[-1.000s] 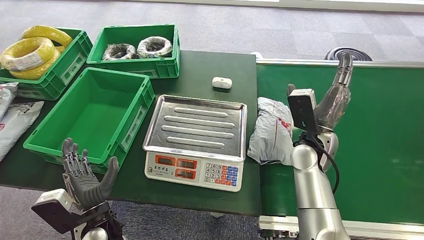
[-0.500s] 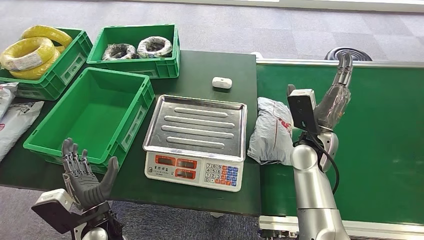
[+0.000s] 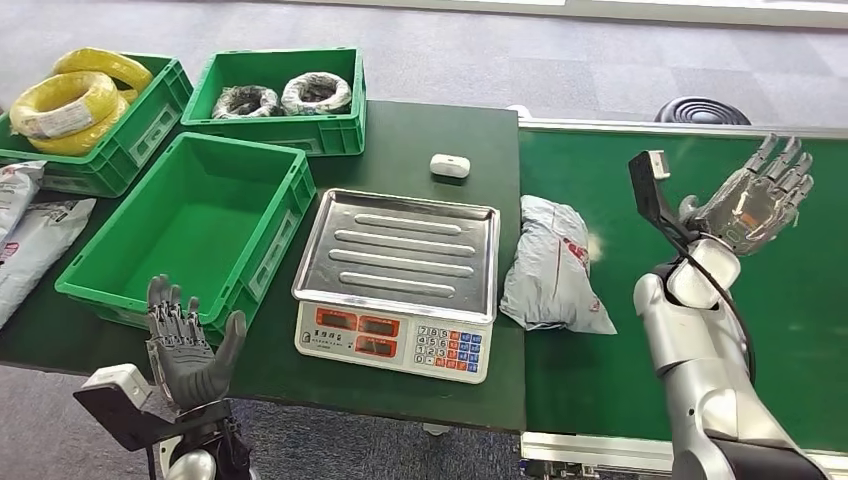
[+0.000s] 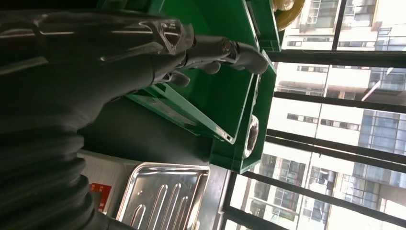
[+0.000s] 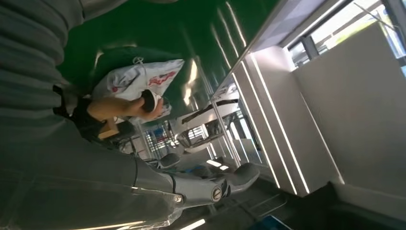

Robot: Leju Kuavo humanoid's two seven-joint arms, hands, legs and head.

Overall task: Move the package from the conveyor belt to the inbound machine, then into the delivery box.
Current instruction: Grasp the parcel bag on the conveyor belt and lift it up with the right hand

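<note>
While the package (image 3: 553,262) lies unheld, a person's hand (image 5: 125,106) shows wrist-side.

The right hand (image 3: 757,203) swung away from the package (image 3: 551,263) to the right over the conveyor belt (image 3: 790,330), palm facing away from the head camera, fingers spread, holding nothing.
</note>
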